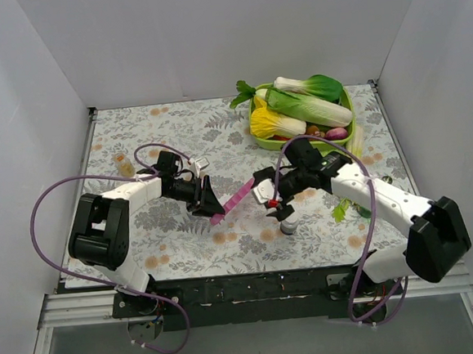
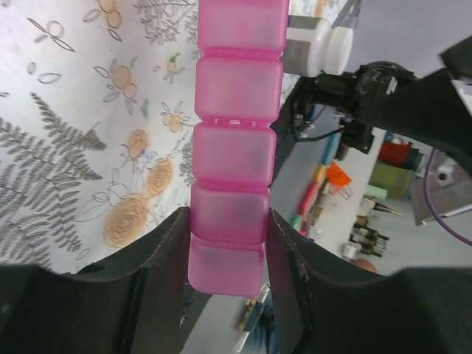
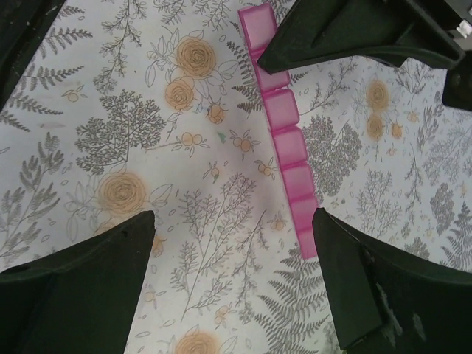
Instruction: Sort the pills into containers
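The containers are a pink pill-organizer strip with its lids shut. My left gripper is shut on one end of it and holds it tilted just above the table. In the left wrist view the strip runs up from between my black fingers. My right gripper is open and empty, hovering to the right of the strip's free end. In the right wrist view the strip lies beside my right finger. No loose pills show.
A small white-capped bottle stands just under my right gripper and shows in the left wrist view. A green tray of vegetables sits at the back right. A small pale object lies at the back left.
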Robot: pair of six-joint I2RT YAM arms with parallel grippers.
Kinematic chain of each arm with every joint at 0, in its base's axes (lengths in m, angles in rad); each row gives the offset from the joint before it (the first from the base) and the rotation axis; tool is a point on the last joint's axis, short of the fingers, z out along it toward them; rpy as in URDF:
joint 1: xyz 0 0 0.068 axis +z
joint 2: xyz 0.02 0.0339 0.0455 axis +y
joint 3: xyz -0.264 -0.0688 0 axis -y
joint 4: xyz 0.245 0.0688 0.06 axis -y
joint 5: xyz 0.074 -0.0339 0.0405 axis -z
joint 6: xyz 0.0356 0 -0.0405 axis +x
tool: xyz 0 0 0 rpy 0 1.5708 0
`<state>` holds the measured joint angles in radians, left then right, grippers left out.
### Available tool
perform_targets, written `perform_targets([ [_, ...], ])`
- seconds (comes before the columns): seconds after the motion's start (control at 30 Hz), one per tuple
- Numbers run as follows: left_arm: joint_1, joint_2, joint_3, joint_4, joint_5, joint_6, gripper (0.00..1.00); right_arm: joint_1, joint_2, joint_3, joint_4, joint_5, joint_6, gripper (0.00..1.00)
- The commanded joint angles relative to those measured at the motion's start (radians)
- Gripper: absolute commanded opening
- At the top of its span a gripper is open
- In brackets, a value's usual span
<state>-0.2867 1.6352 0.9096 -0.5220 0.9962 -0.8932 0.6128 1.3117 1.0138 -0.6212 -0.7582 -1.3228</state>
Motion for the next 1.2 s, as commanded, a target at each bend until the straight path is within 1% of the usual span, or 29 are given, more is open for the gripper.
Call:
perform_targets([
  [0.0, 0.001, -0.067, -0.023, 0.056, 0.147, -0.041, 0.04, 0.093, 0.099, 0.077, 0.133, 0.118, -0.023, 0.94],
  [0.17, -0.002, -0.083, -0.034, 0.063, 0.157, -0.044, 0.04, 0.14, 0.185, 0.095, 0.181, 0.18, -0.007, 0.93],
  [0.33, -0.012, -0.104, -0.046, 0.068, 0.154, -0.044, 0.04, 0.148, 0.231, 0.103, 0.215, 0.204, 0.008, 0.9],
  [0.43, -0.02, -0.109, -0.051, 0.071, 0.157, -0.044, 0.04, 0.15, 0.259, 0.115, 0.207, 0.209, 0.01, 0.87],
  [0.63, -0.032, -0.115, -0.049, 0.071, 0.167, -0.043, 0.04, 0.156, 0.313, 0.132, 0.198, 0.221, 0.014, 0.75],
  [0.83, -0.034, -0.129, -0.049, 0.071, 0.165, -0.043, 0.04, 0.156, 0.347, 0.16, 0.175, 0.223, 0.023, 0.56],
  [0.87, -0.034, -0.13, -0.051, 0.07, 0.159, -0.044, 0.05, 0.156, 0.345, 0.16, 0.17, 0.221, 0.019, 0.51],
  [0.93, -0.034, -0.138, -0.046, 0.066, 0.147, -0.044, 0.06, 0.156, 0.342, 0.157, 0.156, 0.218, 0.011, 0.47],
  [0.97, -0.034, -0.14, -0.046, 0.063, 0.131, -0.043, 0.08, 0.156, 0.339, 0.157, 0.152, 0.218, 0.007, 0.42],
  [1.0, -0.034, -0.15, -0.046, 0.063, 0.122, -0.047, 0.09, 0.156, 0.339, 0.158, 0.141, 0.215, 0.005, 0.39],
  [1.03, -0.034, -0.158, -0.044, 0.065, 0.113, -0.049, 0.11, 0.156, 0.34, 0.158, 0.135, 0.212, 0.004, 0.36],
  [1.07, -0.034, -0.166, -0.046, 0.065, 0.089, -0.05, 0.16, 0.156, 0.34, 0.16, 0.129, 0.211, 0.005, 0.29],
  [1.17, -0.032, -0.199, -0.034, 0.062, 0.042, -0.056, 0.3, 0.154, 0.35, 0.173, 0.098, 0.192, 0.008, 0.2],
])
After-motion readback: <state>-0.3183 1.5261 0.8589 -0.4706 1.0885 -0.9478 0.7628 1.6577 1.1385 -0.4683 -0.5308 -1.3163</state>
